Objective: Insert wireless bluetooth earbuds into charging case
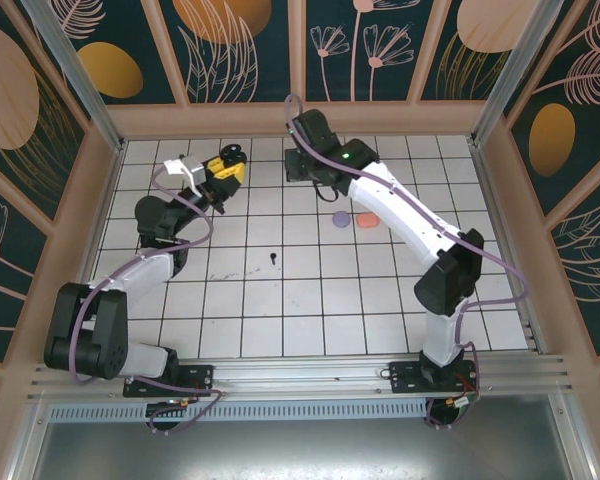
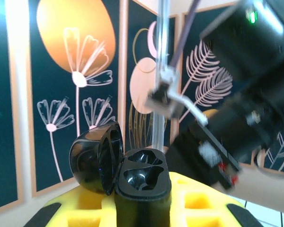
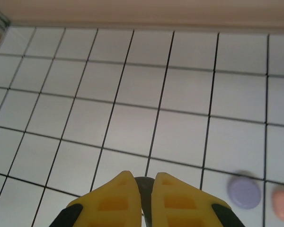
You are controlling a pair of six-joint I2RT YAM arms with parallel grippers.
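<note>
The white tiled table with black grid lines (image 1: 380, 300) carries both arms toward its far side. The white-and-black right arm (image 1: 400, 215) reaches in from the right, and the left arm (image 1: 145, 270) rises from the left. The left gripper (image 1: 223, 168) is clamped on the body of a glossy black pebble-shaped charging case (image 2: 142, 182). The case is held upright with its hinged lid (image 2: 94, 158) swung open to the left, and its 2 moulded sockets (image 2: 141, 176) face up and look empty. In the left wrist view the right arm looms just beside the case on its right. The right gripper (image 3: 143, 183) has its yellow fingers (image 3: 111, 198) nearly together around something dark; I cannot tell whether that is an earbud. A lilac pebble-shaped case (image 1: 341, 218) and a coral-pink pebble-shaped case (image 1: 365, 220) lie closed, just beside each other, under the right arm. A tiny black stemmed earbud (image 1: 273, 258) lies alone mid-table, nearer the bases than either gripper and roughly between the 2. Its stem seems to point toward the near edge, though it is too small to be sure. The insertion likely depends on the right gripper coming down over the upturned sockets.
</note>
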